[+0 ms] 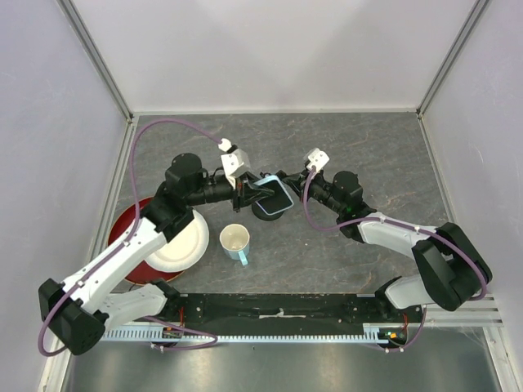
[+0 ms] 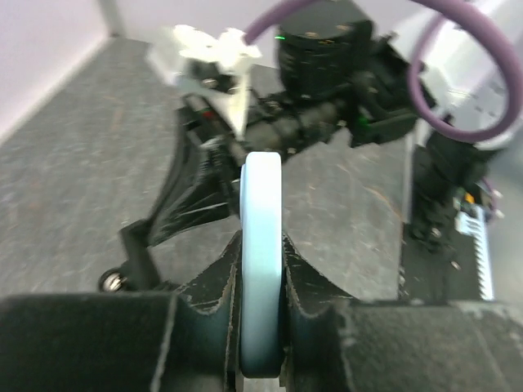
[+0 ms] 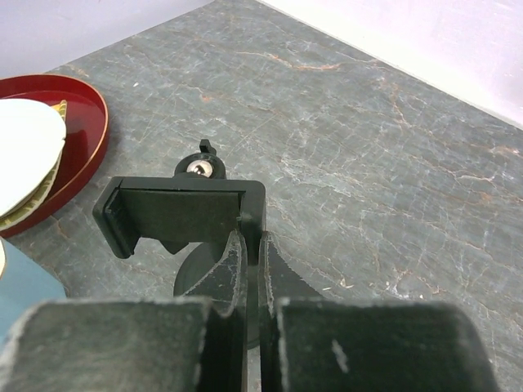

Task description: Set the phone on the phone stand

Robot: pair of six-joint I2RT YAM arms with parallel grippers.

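Note:
The phone (image 1: 275, 196), black screen with a light blue case edge, is held tilted at mid table. My left gripper (image 1: 248, 193) is shut on its left end; in the left wrist view the phone (image 2: 261, 237) stands edge-on between the fingers (image 2: 214, 294). The black phone stand (image 1: 270, 211) sits right under the phone. My right gripper (image 1: 285, 180) is shut on the right end of the stand's clamp holder (image 3: 180, 214), with the disc base (image 3: 194, 279) below it. The side of the cup (image 3: 29, 287) shows at the lower left of the right wrist view.
A white cup (image 1: 235, 242) with a light blue handle stands just in front of the stand. A red tray (image 1: 124, 224) with a white plate (image 1: 181, 242) lies at the left, also in the right wrist view (image 3: 82, 139). White walls enclose the table.

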